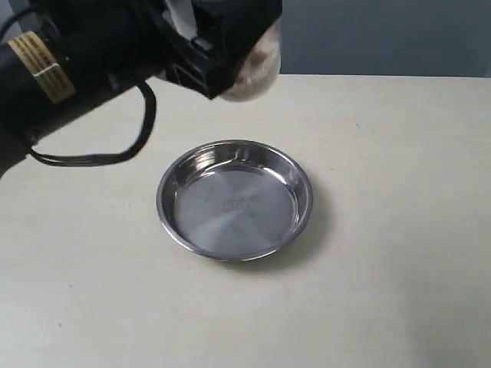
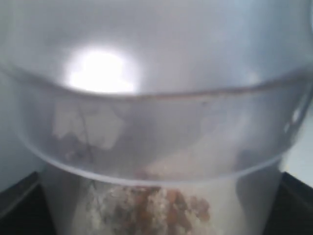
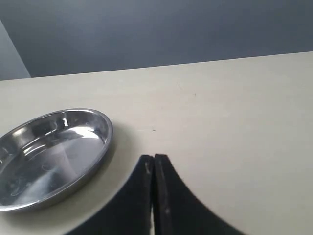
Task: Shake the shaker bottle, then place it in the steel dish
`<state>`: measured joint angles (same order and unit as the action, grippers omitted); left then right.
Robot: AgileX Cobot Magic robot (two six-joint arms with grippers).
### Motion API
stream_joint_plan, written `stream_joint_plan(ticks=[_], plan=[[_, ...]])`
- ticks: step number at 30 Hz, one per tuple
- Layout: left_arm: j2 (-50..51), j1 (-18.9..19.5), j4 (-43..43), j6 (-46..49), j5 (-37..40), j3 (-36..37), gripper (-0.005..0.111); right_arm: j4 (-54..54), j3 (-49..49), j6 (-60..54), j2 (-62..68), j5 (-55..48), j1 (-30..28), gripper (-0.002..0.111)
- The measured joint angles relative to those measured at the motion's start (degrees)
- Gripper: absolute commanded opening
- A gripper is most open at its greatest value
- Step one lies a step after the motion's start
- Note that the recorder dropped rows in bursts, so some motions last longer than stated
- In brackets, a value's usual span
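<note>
above the far rim of the round, shallow, shiny stainless-steel dish (image 1: 165, 201), well clear of the pale matte table (image 1: 399, 230), the clear frosted plastic shaker bottle (image 1: 259, 67) hangs in the black left gripper (image 1: 230, 54). the jaws stand wide and are clamped on the bottle's body. in the left wrist view the shaker bottle (image 2: 156, 147) fills the picture, with dark fingers (image 2: 19, 208) on either side of it and brown granules heaped inside

the black right gripper (image 3: 154, 169) sits low over the table near the steel dish (image 3: 108, 132) but apart from it, its jaws pressed together on nothing

the bottle looks light and thin-walled, so it probably gives a little under pressure, and the smooth frosted plastic may slide in the pads during a hard shake. the loose granules will shift the weight about. the straight body below the domed shoulder seems the safest place to hold it, since the cap is small and the dome is rounded. the dish is empty; its flat middle suits the bottle's base better than the sloped sides, where the bottle could tip
</note>
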<state>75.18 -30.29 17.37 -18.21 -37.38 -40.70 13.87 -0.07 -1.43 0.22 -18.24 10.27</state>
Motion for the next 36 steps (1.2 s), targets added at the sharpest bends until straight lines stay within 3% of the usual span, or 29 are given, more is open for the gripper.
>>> stream_joint_plan(ticks=[4,7,13,16,21,23,27,32,36], plan=[[9.4,0.1,-2.5,1.4,8.3,2.6,0.0,0.0,0.0,0.0,0.0,0.0,0.0,-0.001],[11.4,-0.3,0.8,1.0,11.0,4.1,0.0,0.0,0.0,0.0,0.0,0.0,0.0,-0.001],[-2.2,-1.0,0.0,0.7,4.1,-2.4,0.0,0.0,0.0,0.0,0.0,0.0,0.0,-0.001],[-4.1,-1.1,-1.0,1.0,5.4,-3.0,0.0,0.0,0.0,0.0,0.0,0.0,0.0,-0.001],[10.2,-1.1,-2.9,-2.4,13.2,2.1,0.0,0.0,0.0,0.0,0.0,0.0,0.0,-0.001],[12.9,-1.6,0.2,-6.0,14.8,3.9,0.0,0.0,0.0,0.0,0.0,0.0,0.0,-0.001],[6.9,-2.7,2.6,-6.2,7.3,1.3,0.0,0.0,0.0,0.0,0.0,0.0,0.0,-0.001],[-4.2,-2.8,0.2,-2.3,4.7,-3.7,0.0,0.0,0.0,0.0,0.0,0.0,0.0,-0.001],[1.5,-2.8,-5.7,1.7,5.7,0.2,0.0,0.0,0.0,0.0,0.0,0.0,0.0,-0.001]])
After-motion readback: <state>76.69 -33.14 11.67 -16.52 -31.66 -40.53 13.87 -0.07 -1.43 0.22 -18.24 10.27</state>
